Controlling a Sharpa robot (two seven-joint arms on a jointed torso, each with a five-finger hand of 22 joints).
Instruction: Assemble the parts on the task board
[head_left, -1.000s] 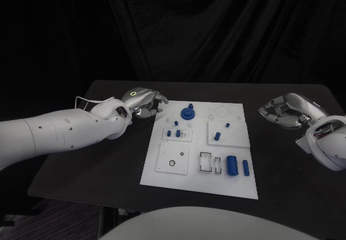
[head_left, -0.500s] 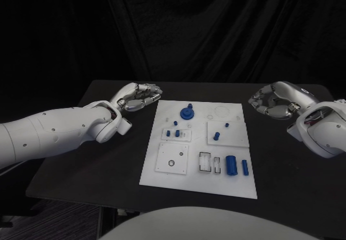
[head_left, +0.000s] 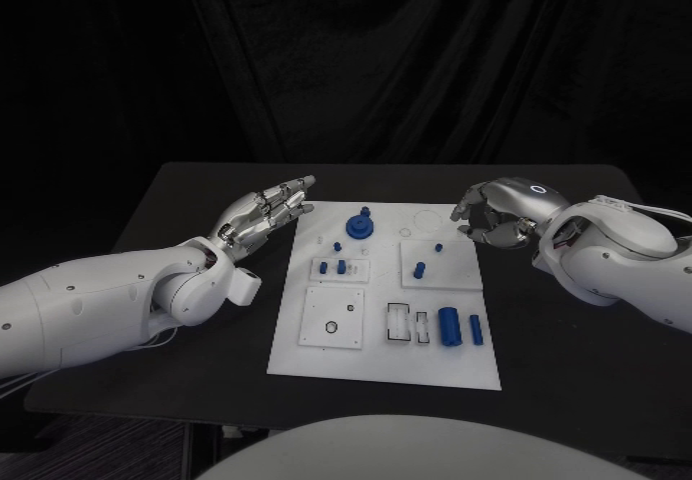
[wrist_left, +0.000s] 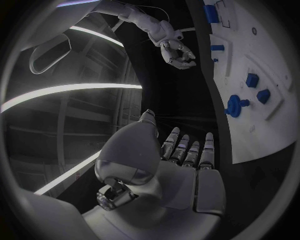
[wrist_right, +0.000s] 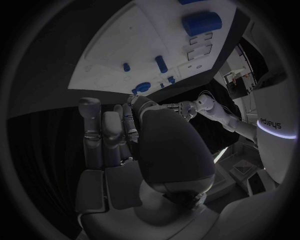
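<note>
The white task board (head_left: 387, 345) lies in the middle of the black table. On it a round blue part with a peg (head_left: 358, 226) stands at the far end, several small blue pegs (head_left: 342, 267) stand in the middle blocks, and a thick blue cylinder (head_left: 450, 326) lies near the front beside a thinner one (head_left: 476, 330). My left hand (head_left: 271, 211) hovers beside the board's far left corner, fingers stretched out and empty (wrist_left: 184, 155). My right hand (head_left: 496, 211) hangs over the far right corner, fingers loosely bent downward, holding nothing (wrist_right: 115, 135).
A black ring (head_left: 332, 326) sits on the near left plate of the board. Bare black table (head_left: 577, 360) lies on both sides of the board. A dark curtain closes off the far side.
My left hand has uncurled, its fingers now stretched out beside the board. My right hand has moved left to the board's far right corner. The camera has shifted slightly.
</note>
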